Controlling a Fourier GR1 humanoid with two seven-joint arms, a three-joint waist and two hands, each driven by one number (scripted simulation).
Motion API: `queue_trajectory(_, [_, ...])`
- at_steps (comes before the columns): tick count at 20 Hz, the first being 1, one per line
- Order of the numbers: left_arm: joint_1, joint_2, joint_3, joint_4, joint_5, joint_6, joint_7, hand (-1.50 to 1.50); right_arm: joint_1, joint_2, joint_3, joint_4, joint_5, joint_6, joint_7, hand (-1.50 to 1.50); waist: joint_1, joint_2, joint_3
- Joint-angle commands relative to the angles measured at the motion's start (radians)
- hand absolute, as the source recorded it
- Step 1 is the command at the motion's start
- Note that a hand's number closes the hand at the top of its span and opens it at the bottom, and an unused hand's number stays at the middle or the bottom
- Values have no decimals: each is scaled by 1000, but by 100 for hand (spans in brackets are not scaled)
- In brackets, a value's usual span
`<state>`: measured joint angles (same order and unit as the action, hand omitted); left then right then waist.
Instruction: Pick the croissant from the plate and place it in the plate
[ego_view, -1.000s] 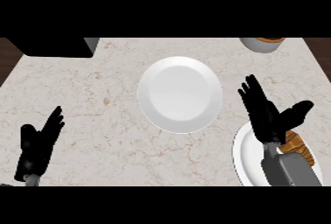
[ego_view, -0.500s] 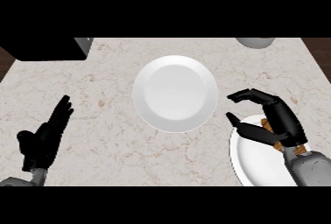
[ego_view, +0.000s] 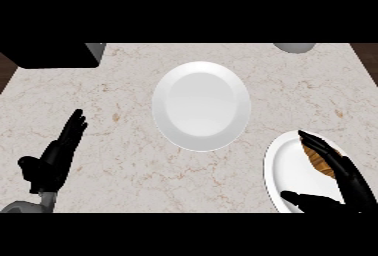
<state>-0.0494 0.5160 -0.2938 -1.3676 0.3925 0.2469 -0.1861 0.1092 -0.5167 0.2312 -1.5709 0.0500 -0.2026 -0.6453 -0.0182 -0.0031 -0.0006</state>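
Marble counter bears two white plates, dark box behind.

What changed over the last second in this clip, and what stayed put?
The right hand dropped from upright above the near plate to low over it, its fingers now alongside the croissant, thumb spread apart; nothing is gripped yet. The croissant stays on that plate. The left hand remains open at the lower left, and the centre plate is unmoved; the view shifted slightly.
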Motion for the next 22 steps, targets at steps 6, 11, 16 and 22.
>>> queue_trajectory(6, [-5, 14, 33, -44, -3, -42, 55, 0, 208, -164, -154, -171, 102, -68, 96, -150, 7, -2, 0])
queue_trajectory(11, [-38, -8, 49, 20, -8, -57, 29, 0, 243, -316, -185, -263, 238, -30, 317, -150, 4, 1, -3])
queue_trajectory(16, [2, -14, 55, 33, -27, -89, -34, 0, 262, -377, -159, -335, 340, 67, 533, -150, 16, 2, -2])
queue_trajectory(22, [-29, -67, 64, 64, -72, -85, -17, 0, 287, -311, -151, -290, 427, 111, 586, -150, 12, 2, 0])
